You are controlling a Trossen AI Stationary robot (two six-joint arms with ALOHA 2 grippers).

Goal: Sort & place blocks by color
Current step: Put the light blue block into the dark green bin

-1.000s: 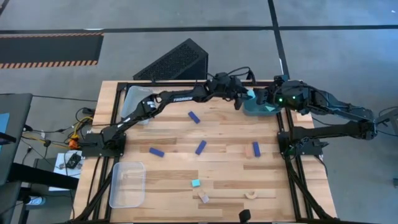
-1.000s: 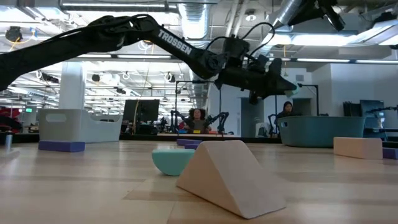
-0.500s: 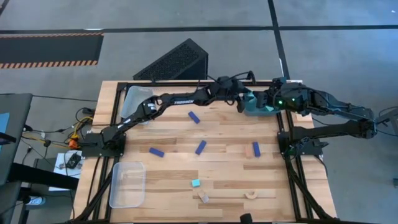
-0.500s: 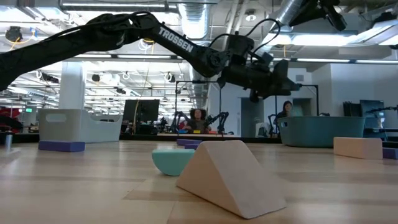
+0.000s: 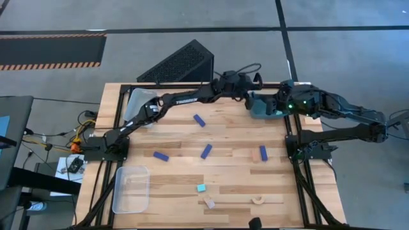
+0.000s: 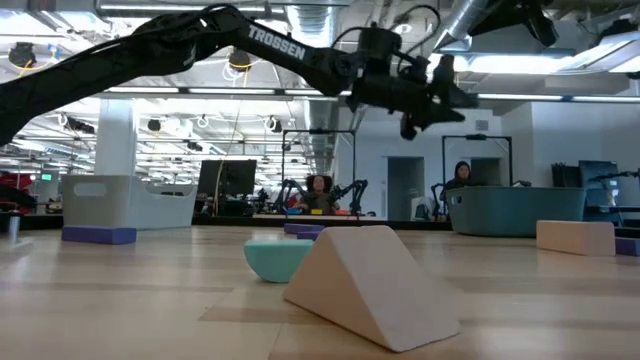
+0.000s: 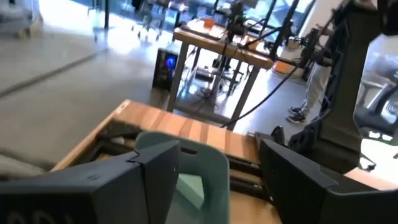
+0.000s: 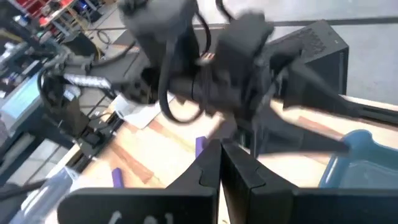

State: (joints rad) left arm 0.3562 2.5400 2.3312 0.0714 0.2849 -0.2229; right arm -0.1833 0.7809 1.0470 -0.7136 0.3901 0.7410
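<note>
Four dark blue bars point(image 5: 200, 120) lie mid-surface, nearest the left claw point(image 5: 250, 97), fingers spread wide and empty, while the right claw point(image 8: 221, 163) is pinched narrow.

This is a robotics lab or research workshop, set in a large open industrial hall. The low view looks across a butcher-block table point(image 6: 120, 300) into a wide room with exposed silver ducts point(image 6: 470, 15) and pipes under the ceiling, rows of strip lights and white columns point(image 6: 115, 140). Far behind the table's back edge stand other dark robot arms point(image 6: 345, 195) on frames, with people point(image 6: 318, 190) seated among them. From above, the table sits in a black metal frame point(image 5: 121, 89) on a grey concrete floor point(image 5: 358, 45), with orange-and-black hazard striping point(image 5: 51, 65) marked on it and loose cables point(image 5: 64, 134) off the table's left edge.
</note>
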